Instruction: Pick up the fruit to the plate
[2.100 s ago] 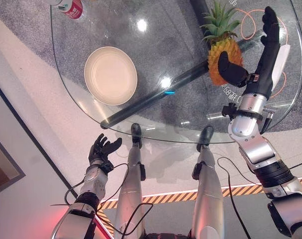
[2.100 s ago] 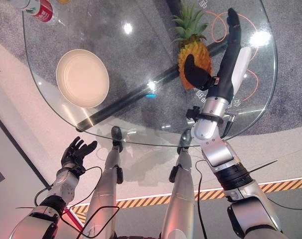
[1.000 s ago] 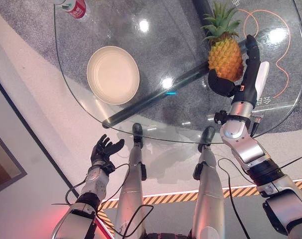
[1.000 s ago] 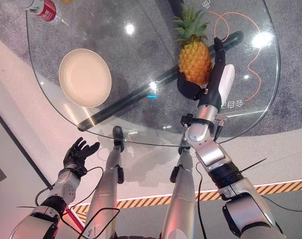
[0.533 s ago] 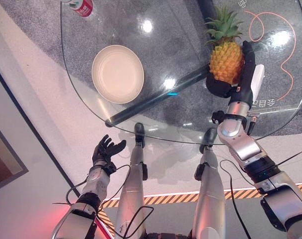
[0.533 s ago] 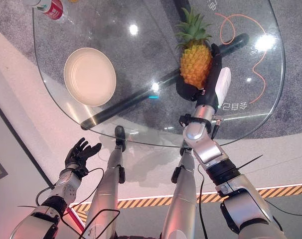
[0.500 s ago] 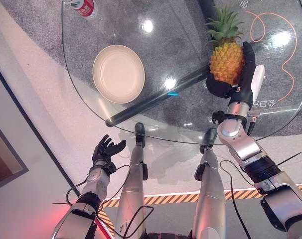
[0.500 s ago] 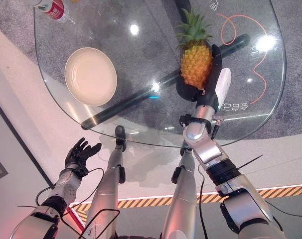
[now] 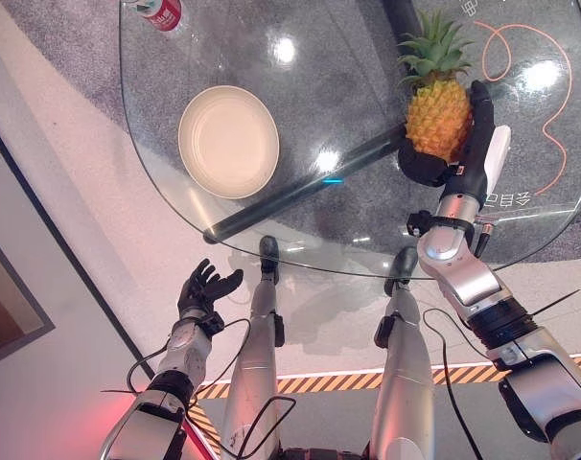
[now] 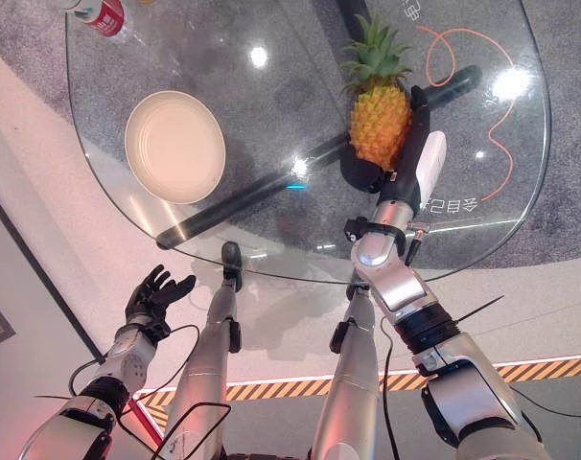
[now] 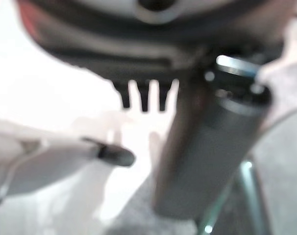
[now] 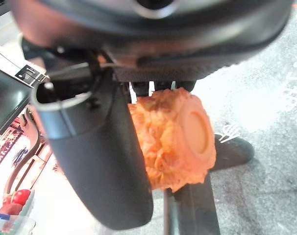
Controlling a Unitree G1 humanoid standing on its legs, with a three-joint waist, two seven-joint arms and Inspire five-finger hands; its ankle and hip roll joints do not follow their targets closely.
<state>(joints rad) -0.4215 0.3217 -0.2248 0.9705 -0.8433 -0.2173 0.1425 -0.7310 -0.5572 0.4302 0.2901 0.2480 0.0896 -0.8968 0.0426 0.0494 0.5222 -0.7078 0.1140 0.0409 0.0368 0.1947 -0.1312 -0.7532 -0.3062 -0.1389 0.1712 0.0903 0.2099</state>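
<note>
A pineapple point(image 9: 436, 117) with a green crown lies on its side at the right side of the round glass table point(image 9: 348, 67). My right hand point(image 9: 476, 134) is against it: the fingers run up its right side and the thumb point(image 12: 99, 161) curls round its near side. In the right wrist view the pineapple point(image 12: 173, 142) sits between thumb and fingers. A cream plate point(image 9: 228, 142) lies bare at the table's left, well apart from the fruit. My left hand point(image 9: 202, 290) hangs open below the table's near edge, holding nothing.
A red-labelled bottle point(image 9: 159, 11) stands at the table's far left edge. A dark bar point(image 9: 290, 196) runs under the glass between plate and pineapple. An orange cord point(image 9: 551, 134) loops on the right.
My right hand has come down and its thumb and fingers are starting to close round the pineapple. The view has shifted a little. The left hand has stayed put.
</note>
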